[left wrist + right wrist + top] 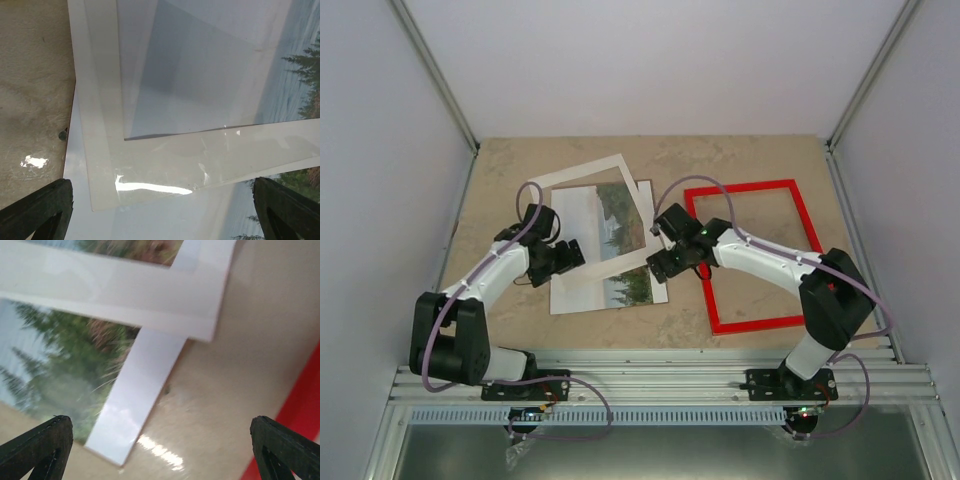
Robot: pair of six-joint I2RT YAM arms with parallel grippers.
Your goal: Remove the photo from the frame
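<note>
Removal judged complete: thin red rectangular frame (740,186) lay empty; landscape paper print (600,290) lay apart under white card mat (582,172). Left tool (160,184), right tool (160,424) released.

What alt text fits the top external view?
An empty red frame lies flat at right; left of it the photo lies partly under a tilted white mat. The left gripper and right gripper flank that stack.

We can't make out any writing, labels, brand names or numbers anywhere in these views. The rectangular paper landscape photo (630,288) only shows trees, grass, water and pale sky with no caption, and the thin bright red rectangular frame (740,186) is just plain colour, nothing printed on it.
</note>
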